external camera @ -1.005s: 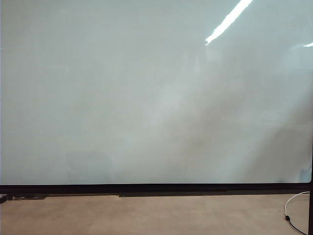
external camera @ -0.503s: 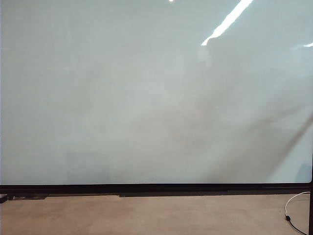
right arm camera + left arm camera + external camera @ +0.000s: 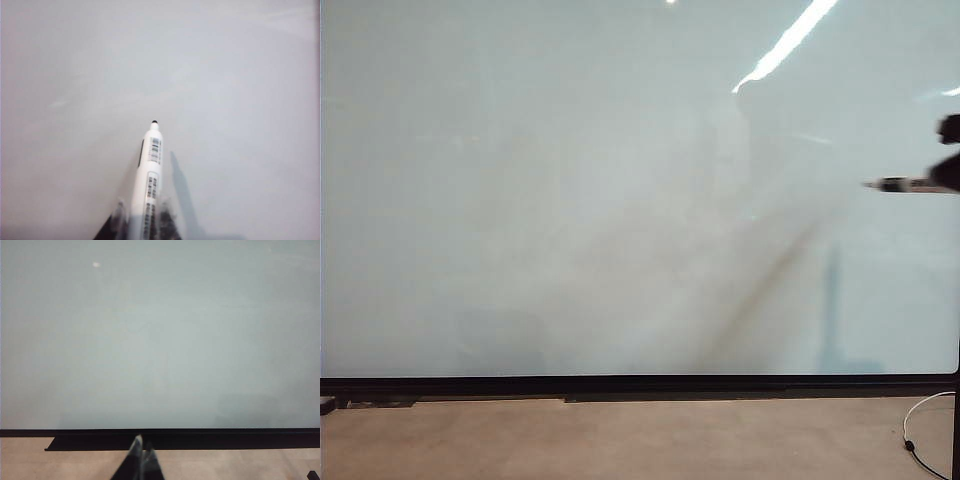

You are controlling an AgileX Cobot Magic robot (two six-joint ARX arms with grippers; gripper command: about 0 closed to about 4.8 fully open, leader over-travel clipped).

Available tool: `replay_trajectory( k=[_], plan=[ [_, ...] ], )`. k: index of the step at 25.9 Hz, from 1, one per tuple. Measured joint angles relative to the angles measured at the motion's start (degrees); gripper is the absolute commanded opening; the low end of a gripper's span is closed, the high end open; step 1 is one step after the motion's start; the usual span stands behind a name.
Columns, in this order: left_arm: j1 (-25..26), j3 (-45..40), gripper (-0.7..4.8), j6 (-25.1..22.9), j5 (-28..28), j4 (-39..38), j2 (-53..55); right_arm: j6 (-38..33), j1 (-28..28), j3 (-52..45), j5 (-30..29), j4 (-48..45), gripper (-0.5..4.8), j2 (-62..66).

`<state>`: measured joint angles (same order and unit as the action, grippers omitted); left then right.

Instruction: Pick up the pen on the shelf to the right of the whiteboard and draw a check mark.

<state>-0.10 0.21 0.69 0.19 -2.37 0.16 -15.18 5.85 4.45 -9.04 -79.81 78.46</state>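
The right pincer [image 3: 945, 178] shows at the right edge of the exterior view, in front of the whiteboard [image 3: 570, 200], clamped on the pen [image 3: 900, 184]. The pen sticks out level from its fingers towards the board's middle, dark tip leading. In the right wrist view the pen [image 3: 149, 175] runs straight ahead from the pincer [image 3: 142, 220], its shadow just beside it on the board [image 3: 225, 75]; whether the tip touches the surface cannot be told. The left pincer [image 3: 140, 460] hangs low before the board's black bottom frame [image 3: 200, 432], fingers together, holding nothing.
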Motion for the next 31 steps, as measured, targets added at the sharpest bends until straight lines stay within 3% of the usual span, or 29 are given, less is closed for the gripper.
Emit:
replay_trajectory(
  k=[5,14,21,31],
  plan=[
    [0.0,0.0,-0.05,0.0,0.0,0.0,0.0,-0.1,6.2,2.1,-0.9,0.3,-0.05,0.0],
    [0.0,0.0,-0.05,0.0,0.0,0.0,0.0,2.6,13.6,11.7,-5.4,11.1,-0.05,0.5],
    [0.0,0.0,-0.04,0.0,0.0,0.0,0.0,3.4,15.1,15.3,-6.6,11.0,-0.05,6.9],
    [0.0,0.0,-0.04,0.0,0.0,0.0,0.0,2.0,15.7,19.6,-7.2,1.7,-0.05,17.3]
  ],
)
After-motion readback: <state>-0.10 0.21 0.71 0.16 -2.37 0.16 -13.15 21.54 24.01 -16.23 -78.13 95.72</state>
